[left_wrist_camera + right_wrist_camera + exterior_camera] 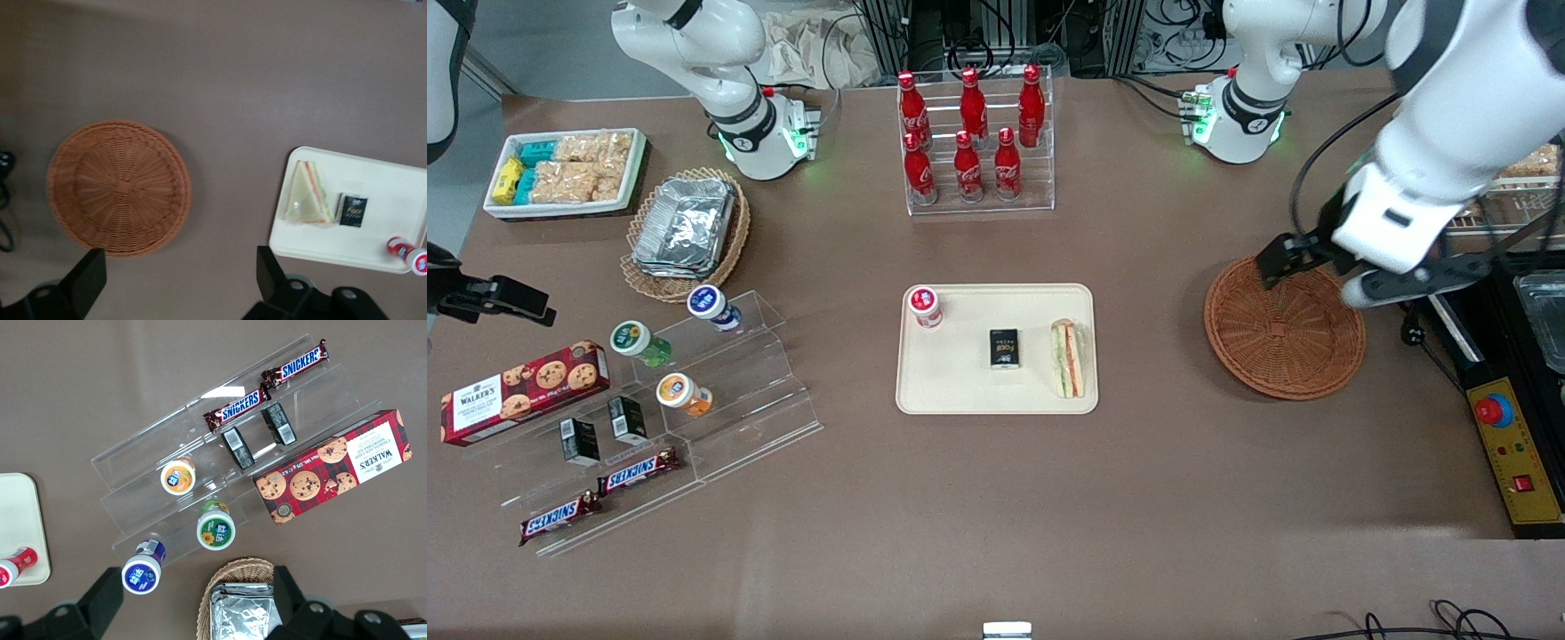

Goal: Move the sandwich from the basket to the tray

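Spreading wide and holding nothing, the fingers (85, 280) of the gripper (1282, 260) hang above the empty basket (1284, 327). The sandwich (1068, 358) already lies on the tray (960, 391), beside a small black box (1004, 348). It looks light and soft in slippery wrap, best pinched gently across the bread faces. Only the wrist view shows clearly the gap between the fingers
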